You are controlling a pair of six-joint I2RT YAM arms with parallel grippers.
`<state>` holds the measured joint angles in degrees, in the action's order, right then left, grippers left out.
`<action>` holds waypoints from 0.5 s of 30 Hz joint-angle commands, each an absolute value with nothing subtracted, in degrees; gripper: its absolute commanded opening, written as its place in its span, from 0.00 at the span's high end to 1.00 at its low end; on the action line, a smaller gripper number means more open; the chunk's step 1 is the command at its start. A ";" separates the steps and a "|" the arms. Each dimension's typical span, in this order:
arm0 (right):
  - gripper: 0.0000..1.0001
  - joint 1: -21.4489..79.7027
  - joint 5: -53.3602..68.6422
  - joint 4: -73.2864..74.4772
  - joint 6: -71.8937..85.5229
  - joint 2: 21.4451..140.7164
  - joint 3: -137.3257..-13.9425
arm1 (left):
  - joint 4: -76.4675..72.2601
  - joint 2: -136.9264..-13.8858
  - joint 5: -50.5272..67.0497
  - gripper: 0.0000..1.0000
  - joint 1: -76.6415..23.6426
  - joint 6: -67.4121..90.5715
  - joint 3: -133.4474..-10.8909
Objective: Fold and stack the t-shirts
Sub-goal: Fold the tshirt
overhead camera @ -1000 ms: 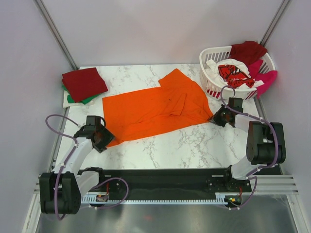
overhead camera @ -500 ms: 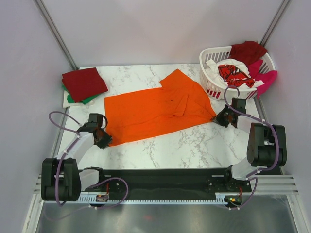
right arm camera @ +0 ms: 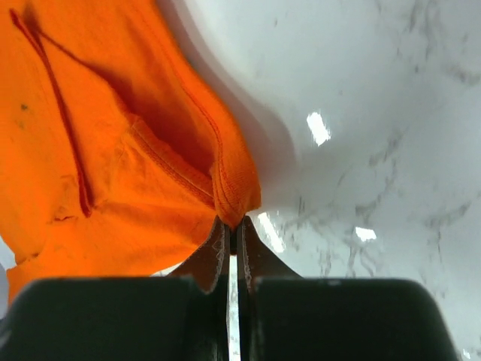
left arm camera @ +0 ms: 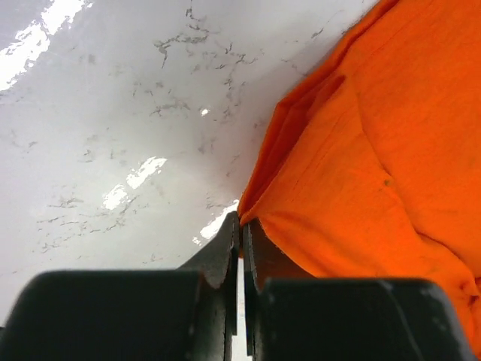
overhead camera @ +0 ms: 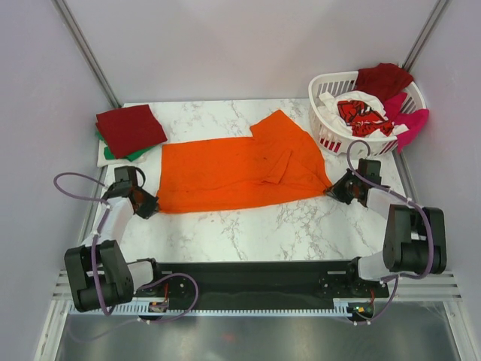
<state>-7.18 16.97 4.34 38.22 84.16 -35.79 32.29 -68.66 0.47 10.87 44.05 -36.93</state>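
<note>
A bright orange t-shirt (overhead camera: pixel 240 171) lies stretched across the marble table (overhead camera: pixel 301 222). My left gripper (overhead camera: pixel 150 204) is shut on its near left corner; in the left wrist view the cloth (left arm camera: pixel 376 150) is pinched at the tips of my left gripper (left arm camera: pixel 241 219). My right gripper (overhead camera: pixel 332 188) is shut on the shirt's right corner, a bunched hem (right arm camera: pixel 237 192) caught between the tips of my right gripper (right arm camera: pixel 231 223). A folded dark red t-shirt (overhead camera: pixel 129 128) rests on a green one (overhead camera: pixel 120 154) at the back left.
A white slatted laundry basket (overhead camera: pixel 331 131) stands at the back right, holding a white shirt with red print (overhead camera: pixel 361 113), a dark red one (overhead camera: pixel 383 79) and a magenta one (overhead camera: pixel 409 124). Grey walls close in both sides.
My left gripper closed on the orange shirt's left corner and drew it left and back. The shirt is now pulled straighter between both grippers; the right gripper stayed roughly in place.
</note>
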 commanded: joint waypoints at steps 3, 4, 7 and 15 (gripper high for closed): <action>1.00 -7.12 17.67 8.68 38.59 74.02 -31.65 | 38.14 -64.87 5.52 0.98 13.00 41.04 -39.64; 1.00 -7.12 17.32 9.66 38.50 71.22 -30.16 | 38.58 -64.69 6.76 0.98 13.27 41.31 -39.64; 1.00 -7.21 16.97 13.44 37.88 65.68 -27.87 | 41.21 -63.37 10.36 0.98 14.15 40.87 -40.43; 0.33 -7.21 11.10 27.32 37.09 53.89 -31.36 | 49.92 -55.82 7.67 0.12 14.77 35.87 -49.11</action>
